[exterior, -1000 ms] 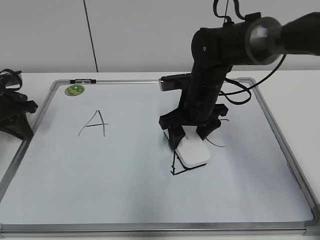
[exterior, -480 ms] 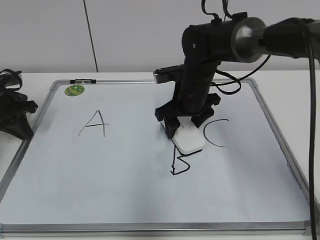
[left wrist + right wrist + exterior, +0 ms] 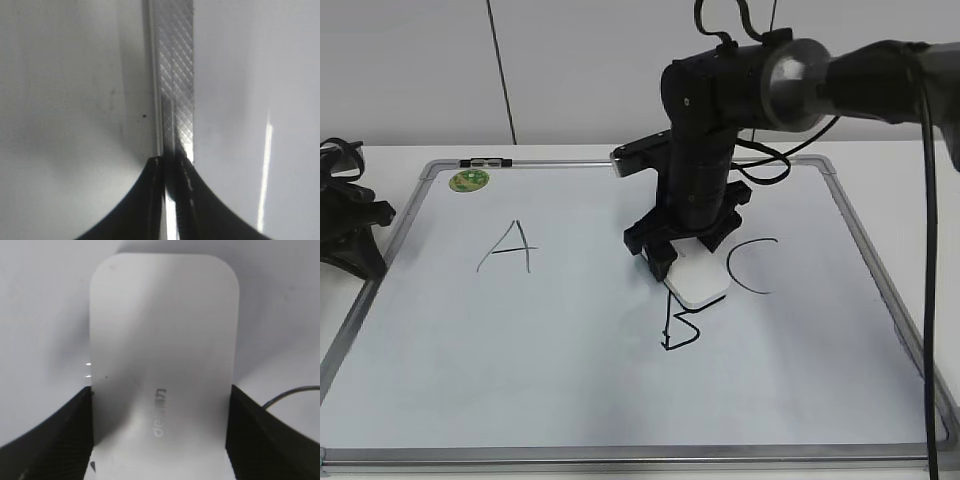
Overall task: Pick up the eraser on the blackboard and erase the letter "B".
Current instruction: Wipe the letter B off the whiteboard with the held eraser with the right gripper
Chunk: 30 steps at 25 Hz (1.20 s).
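From where I stood, the large white rectangular whiteboard with the silver-grey metal frame [image 3: 880, 290] lay flat on the white table [image 3: 400, 155], a small round green sticker [image 3: 469, 180] in its far left corner. The black right gripper [image 3: 685, 255] reached down onto the board near its middle, its jaws open around the two long sides of the flat white rounded-rectangle plastic eraser [image 3: 696, 281], which rested flat against the board surface. In the right wrist view the eraser [image 3: 162, 365] filled the space between the dark fingers [image 3: 55, 440], small grey lettering on its top face. The eraser sat over the upper part of the hand-drawn black marker letter "B" [image 3: 678, 330], so only the lower loop of the letter showed just in front of it. A thin black "A" [image 3: 508, 248] stood well to the left, and a curved black "C" [image 3: 748, 266] lay just beside the eraser on the right. The left gripper [image 3: 170, 200] sat off the left edge of the board, its tips almost together over the ridged frame strip [image 3: 175, 75], with nothing held between them.
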### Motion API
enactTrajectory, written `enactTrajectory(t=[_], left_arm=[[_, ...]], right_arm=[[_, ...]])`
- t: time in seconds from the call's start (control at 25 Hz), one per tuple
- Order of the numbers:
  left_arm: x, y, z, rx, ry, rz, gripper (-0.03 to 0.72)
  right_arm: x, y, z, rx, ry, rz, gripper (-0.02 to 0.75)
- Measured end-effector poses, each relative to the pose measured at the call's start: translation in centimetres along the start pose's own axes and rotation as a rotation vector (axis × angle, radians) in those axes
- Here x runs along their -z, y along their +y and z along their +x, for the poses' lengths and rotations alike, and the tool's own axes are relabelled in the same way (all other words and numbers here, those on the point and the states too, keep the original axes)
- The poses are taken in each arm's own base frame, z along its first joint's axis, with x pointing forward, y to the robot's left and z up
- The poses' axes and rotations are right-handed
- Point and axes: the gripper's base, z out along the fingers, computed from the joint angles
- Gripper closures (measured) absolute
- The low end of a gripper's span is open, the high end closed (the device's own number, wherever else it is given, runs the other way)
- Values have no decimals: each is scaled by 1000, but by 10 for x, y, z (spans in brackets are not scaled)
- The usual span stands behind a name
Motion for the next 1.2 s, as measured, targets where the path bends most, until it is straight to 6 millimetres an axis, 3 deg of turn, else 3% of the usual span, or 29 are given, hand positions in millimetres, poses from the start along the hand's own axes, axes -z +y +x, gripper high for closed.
enactTrajectory(t=[0.28, 0.8, 1.2], left_arm=[[0, 0, 0, 2, -1, 2, 655], [0, 0, 0, 3, -1, 3, 655], [0, 0, 0, 3, 0, 4, 655]], right_arm=[[3, 5, 6, 41, 19, 5, 191], [28, 14, 83, 41, -19, -63, 191], [23, 30, 84, 118, -15, -74, 191]])
